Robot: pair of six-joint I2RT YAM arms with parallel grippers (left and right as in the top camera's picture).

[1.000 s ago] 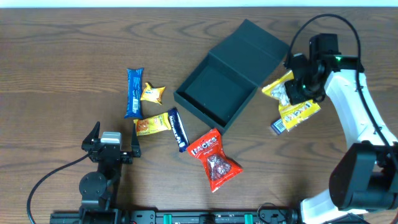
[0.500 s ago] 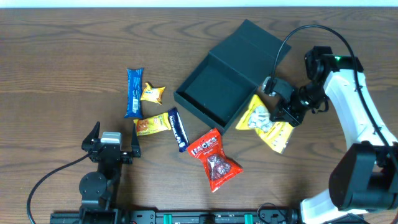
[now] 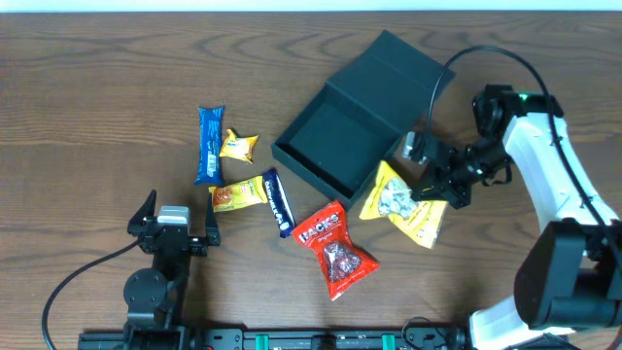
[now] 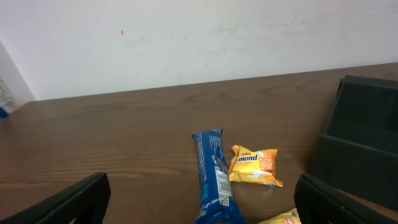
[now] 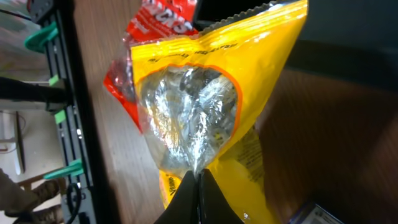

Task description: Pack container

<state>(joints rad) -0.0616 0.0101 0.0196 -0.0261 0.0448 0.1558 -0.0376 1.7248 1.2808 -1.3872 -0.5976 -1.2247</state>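
The container [image 3: 352, 124] sits on the bench [image 3: 97, 87] with its hinged lid folded fully back, lying flat on the far-right side of the tray. The tray interior is dark and holds nothing that can be seen from overhead. In the left wrist view the container [image 4: 364, 143] shows as a dark wall at the right edge.

Right end effector [image 5: 199, 190]: closed, pinching the middle of a yellow packet [image 3: 400, 199]. The packet hangs just beside the container's near-right wall. Its silver contents show through a clear window [image 5: 186, 118]. Whether the packet touches the wall cannot be told.

Left end effector [image 3: 178, 214]: fingers spread wide apart, holding nothing, well away from the container on its near-left side.

Loose items on the bench, all outside the container:
- Red packet [image 3: 335, 250]: near the container's front corner, on the near side.
- Dark blue bar [image 3: 278, 202]: just off the near-left wall.
- Orange-yellow packet [image 3: 236, 195]: touching the dark blue bar on the side away from the container.
- Small yellow packet [image 3: 237, 146]: left of the container.
- Light blue bar [image 3: 209, 144]: just beyond the small yellow packet, farther from the container.
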